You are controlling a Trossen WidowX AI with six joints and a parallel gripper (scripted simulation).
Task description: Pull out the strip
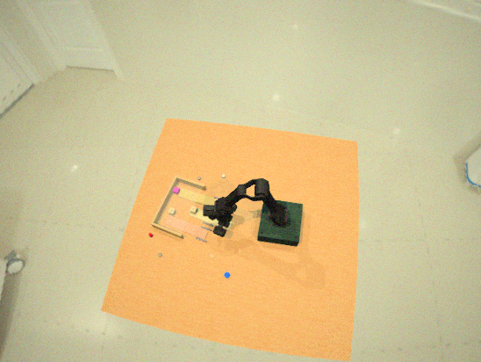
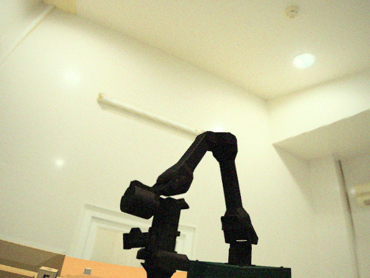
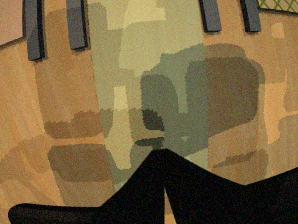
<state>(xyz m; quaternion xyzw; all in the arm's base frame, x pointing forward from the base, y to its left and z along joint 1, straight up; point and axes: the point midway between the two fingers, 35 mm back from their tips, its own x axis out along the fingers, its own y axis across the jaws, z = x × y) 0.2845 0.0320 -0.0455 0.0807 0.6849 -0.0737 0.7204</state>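
My gripper (image 3: pixel 160 156) is shut, with nothing seen between the fingers. Its tips are down at the pale yellow-green middle strip (image 3: pixel 112 65) (image 1: pixel 201 216), which also runs on under the fingers toward the base. In the top view the hand hides the tips. A pale cube (image 1: pixel 194 210) sits at the far end of this strip. Another pale cube (image 1: pixel 172 211) stands farther back, beyond that end. A cube (image 2: pixel 47 272) with a dark letter shows at the lower left of the exterior view; I cannot tell which pale cube it is.
A pink strip (image 1: pixel 186 227) (image 3: pixel 10 22) and a yellow, hatched strip (image 1: pixel 195 196) (image 3: pixel 282 5) flank the middle one. Grey-blue guide bars (image 3: pixel 77 25) (image 3: pixel 210 16) stand beside the strips. A magenta cube (image 1: pixel 175 190) is at the back by the low wooden wall (image 1: pixel 164 203).
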